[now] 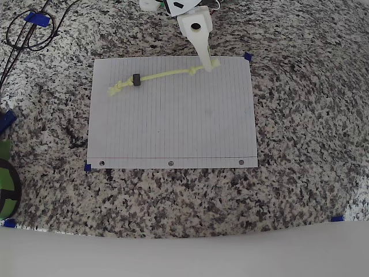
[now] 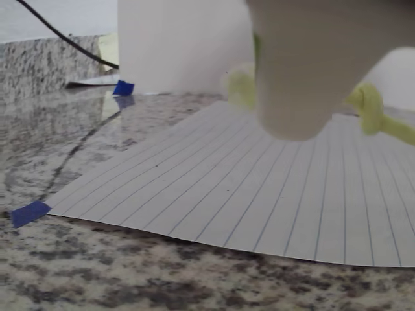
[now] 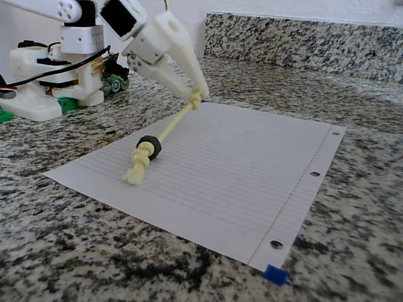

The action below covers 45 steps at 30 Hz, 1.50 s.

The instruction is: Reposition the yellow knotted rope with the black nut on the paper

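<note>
Speckled granite forms the worktop (image 1: 300, 121), with a matching backsplash behind it in the fixed view. On it lies the paper (image 1: 173, 127), a white lined sheet with three punched holes along its near edge in the overhead view; bits of blue tape (image 1: 248, 56) sit at some of its corners and elsewhere on the stone.

The rope (image 1: 164, 75) lies across the far part of the paper in the overhead view, running from a knotted, frayed end at the left to a knot at the right near the sheet's far right corner. A black nut (image 1: 136, 79) is threaded on it, just beside the left knot. In the fixed view the nut (image 3: 149, 148) rests on the paper, and the rope (image 3: 173, 126) rises from there up to the gripper.

The white gripper (image 1: 210, 64) reaches down from the top of the overhead view, its tips closed on the rope's right-hand knot. In the fixed view the gripper (image 3: 197, 95) pinches that knot slightly above the sheet. In the wrist view a white finger (image 2: 305, 78) fills the upper middle, with the yellow knot (image 2: 366, 107) showing just beside it over the lined paper (image 2: 259, 201).

Black cables (image 1: 23, 34) lie at the overhead view's upper left.
</note>
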Each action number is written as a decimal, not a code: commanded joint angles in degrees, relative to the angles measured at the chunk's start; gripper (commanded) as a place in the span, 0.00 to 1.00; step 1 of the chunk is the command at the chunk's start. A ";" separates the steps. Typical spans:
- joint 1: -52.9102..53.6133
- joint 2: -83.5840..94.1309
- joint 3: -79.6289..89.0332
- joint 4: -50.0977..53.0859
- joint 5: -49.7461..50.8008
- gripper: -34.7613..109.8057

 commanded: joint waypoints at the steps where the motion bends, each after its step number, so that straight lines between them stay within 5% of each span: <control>1: -1.14 -0.88 0.18 0.00 -3.78 0.24; 5: -1.49 -1.93 0.09 -0.97 -8.61 0.28; 7: -1.14 -2.02 0.09 -1.41 -10.55 0.47; 16: -1.32 -1.41 0.00 -4.31 -17.40 0.54; 21: -0.79 1.76 -0.44 -6.94 -22.68 0.52; 31: 12.66 -7.73 -10.46 -4.48 -41.40 0.25; 40: 20.04 -13.62 -12.48 -4.57 -58.71 0.24; 45: 24.17 -8.61 -12.66 -7.73 -80.86 0.24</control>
